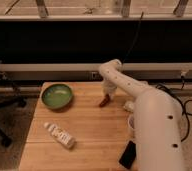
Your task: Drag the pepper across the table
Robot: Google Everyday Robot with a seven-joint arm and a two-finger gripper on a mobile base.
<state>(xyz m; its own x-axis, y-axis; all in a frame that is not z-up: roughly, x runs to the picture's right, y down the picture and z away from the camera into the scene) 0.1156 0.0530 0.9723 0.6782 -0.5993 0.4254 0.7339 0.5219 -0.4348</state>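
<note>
The pepper (104,102), a small dark red chili, lies on the light wooden table (94,132) near its far edge, right of the green bowl. My gripper (107,94) reaches down from the white arm and grips the pepper's upper end. The arm hides part of the gripper.
A green bowl (57,95) stands at the far left of the table. A white label-wrapped bottle (60,135) lies at the front left. A black phone-like object (128,154) lies at the front right. A white cup (132,125) sits by the arm's body.
</note>
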